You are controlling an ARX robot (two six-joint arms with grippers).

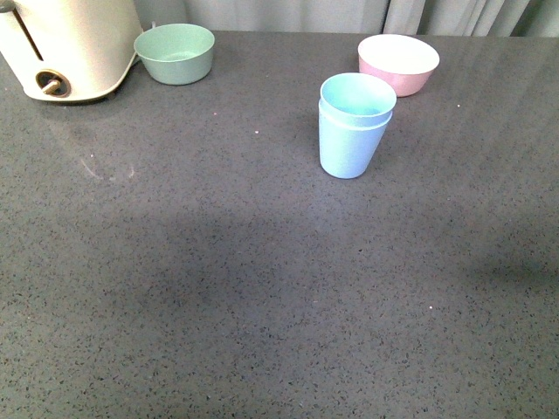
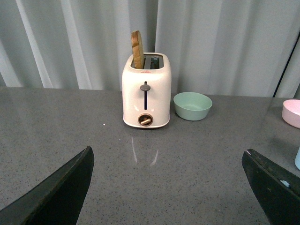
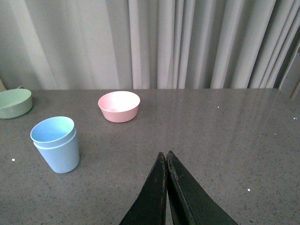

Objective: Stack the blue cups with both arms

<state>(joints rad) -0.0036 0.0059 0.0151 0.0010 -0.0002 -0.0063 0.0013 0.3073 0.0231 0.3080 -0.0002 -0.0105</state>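
Note:
The two blue cups (image 1: 353,127) stand nested, one inside the other, upright on the grey counter right of centre; they also show in the right wrist view (image 3: 56,144), and one edge shows in the left wrist view (image 2: 297,158). Neither arm shows in the front view. My left gripper (image 2: 166,157) is open and empty, its black fingers (image 2: 61,192) wide apart above bare counter, facing the toaster. My right gripper (image 3: 165,153) is shut and empty, away from the cups, over bare counter.
A cream toaster (image 1: 65,44) with a wooden piece (image 2: 137,49) in its slot stands at the back left. A pale green bowl (image 1: 175,52) sits beside it. A pink bowl (image 1: 398,63) sits behind the cups. Curtains hang behind the counter's far edge.

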